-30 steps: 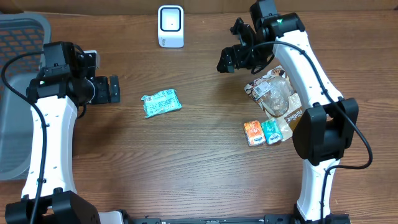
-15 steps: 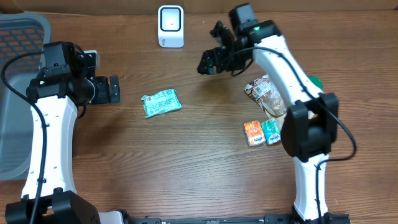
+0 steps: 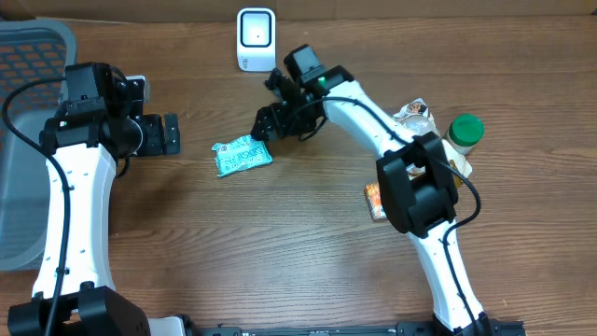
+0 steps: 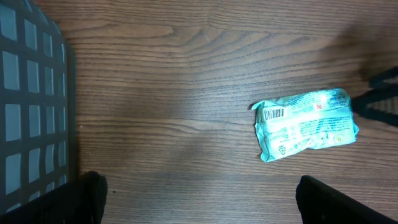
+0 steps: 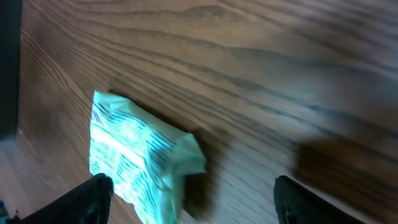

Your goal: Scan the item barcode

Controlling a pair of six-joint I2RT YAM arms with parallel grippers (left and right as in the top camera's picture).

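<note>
The item is a teal packet (image 3: 242,154) lying flat on the wooden table, left of centre. Its barcode (image 4: 273,114) faces up at the left end in the left wrist view. The white scanner (image 3: 256,39) stands at the back edge. My right gripper (image 3: 264,126) hovers just right of and behind the packet, open. In the right wrist view the packet (image 5: 137,158) lies close in front of the right gripper (image 5: 196,199), towards its left finger, not held. My left gripper (image 3: 168,133) stands open to the packet's left, holding nothing.
A grey basket (image 3: 28,140) fills the left edge and shows in the left wrist view as the basket (image 4: 31,93). On the right are a green-lidded jar (image 3: 464,131), a clear bag (image 3: 415,117) and an orange packet (image 3: 373,201), partly under the right arm.
The right arm swung left from above the snack pile to the teal packet, and its jaws narrowed a little. The left arm has stayed where it was.
</note>
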